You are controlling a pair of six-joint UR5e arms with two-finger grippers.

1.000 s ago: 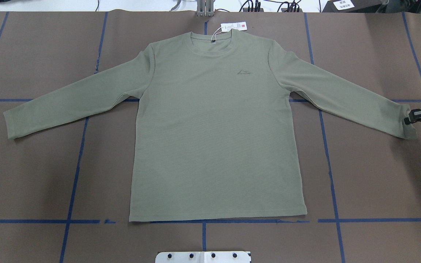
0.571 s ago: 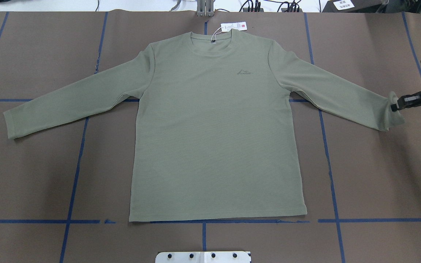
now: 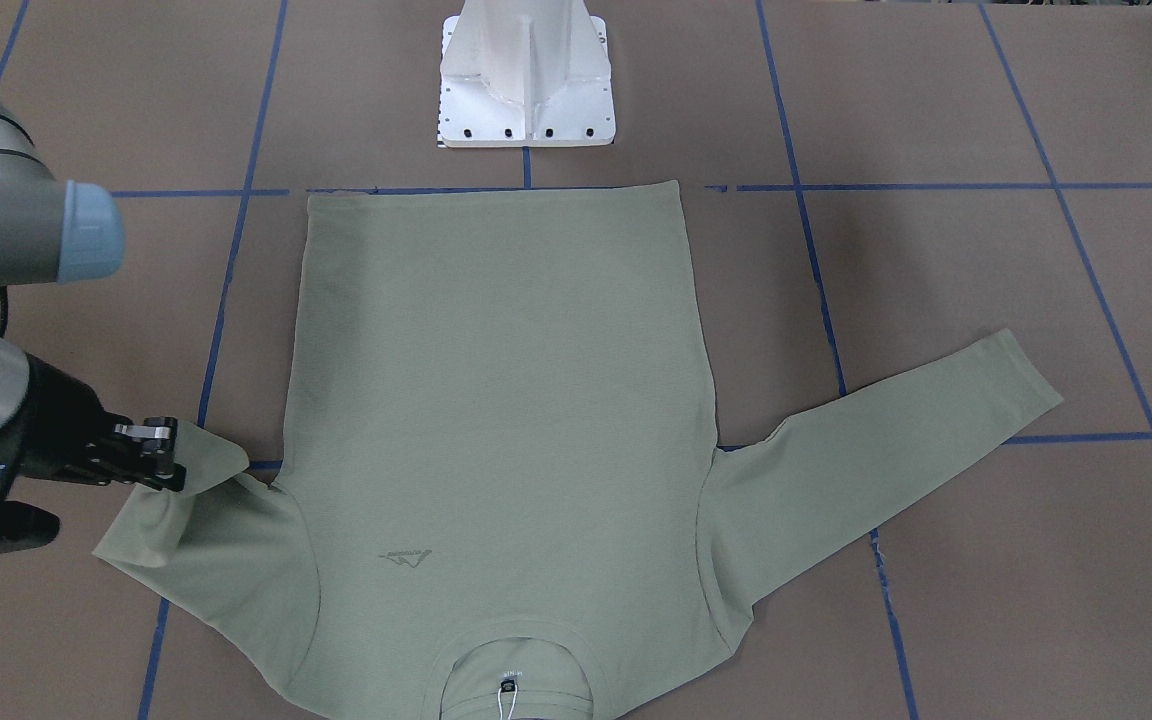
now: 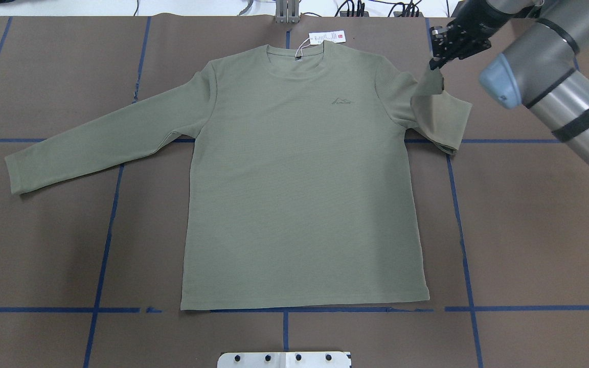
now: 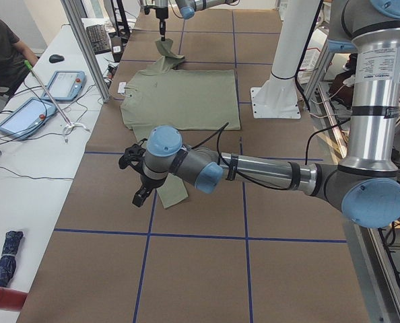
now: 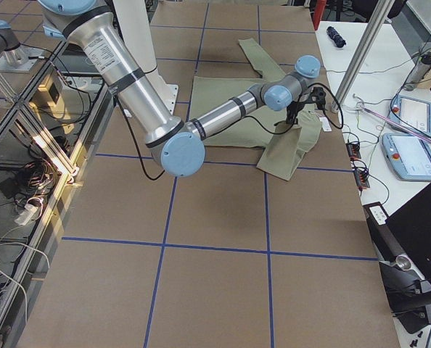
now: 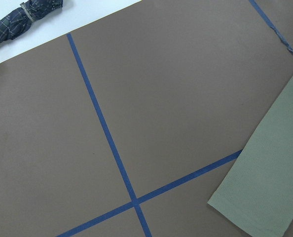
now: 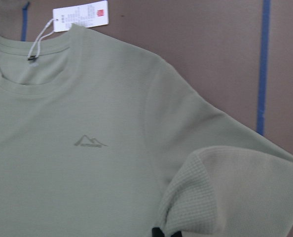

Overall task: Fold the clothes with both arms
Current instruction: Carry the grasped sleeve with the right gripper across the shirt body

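Shirt (image 4: pixel 294 204) is a sage-green knit with a fine waffle-ish rib. It lies face up and flat on the brown paper-covered table (image 4: pixel 529 230), hem toward the robot and round collar (image 4: pixel 297 56) at the far edge. The body is a tidy rectangle that sits between the blue tape lines (image 4: pixel 105 245). There's a small tonal mountain logo (image 4: pixel 343 100) on the chest, and a white hang tag (image 4: pixel 327 37) with a red mark on a string lies on the table just past the neckline.

The sleeve on the robot's left (image 4: pixel 105 138) is stretched out straight and flat, angled down and away from the body. The other sleeve (image 4: pixel 440 117) is doubled back on itself near the shoulder. Its cuff is held up off the table, so the fabric hangs in a soft fold.

The right arm (image 4: pixel 555 87) reaches in across the far right corner with its silver tube slanted and a light-blue cap showing. The right gripper (image 4: pixel 436 60) has its black fingers pinched tight on that raised cuff, just beside the shoulder seam.

The left arm (image 5: pixel 267 171) stretches out nearly level over the table. The left gripper (image 5: pixel 140 195) points down well above the flat sleeve's cuff, apparently not touching it. Can't tell if its jaws are spread or closed, since it only shows in the side view.
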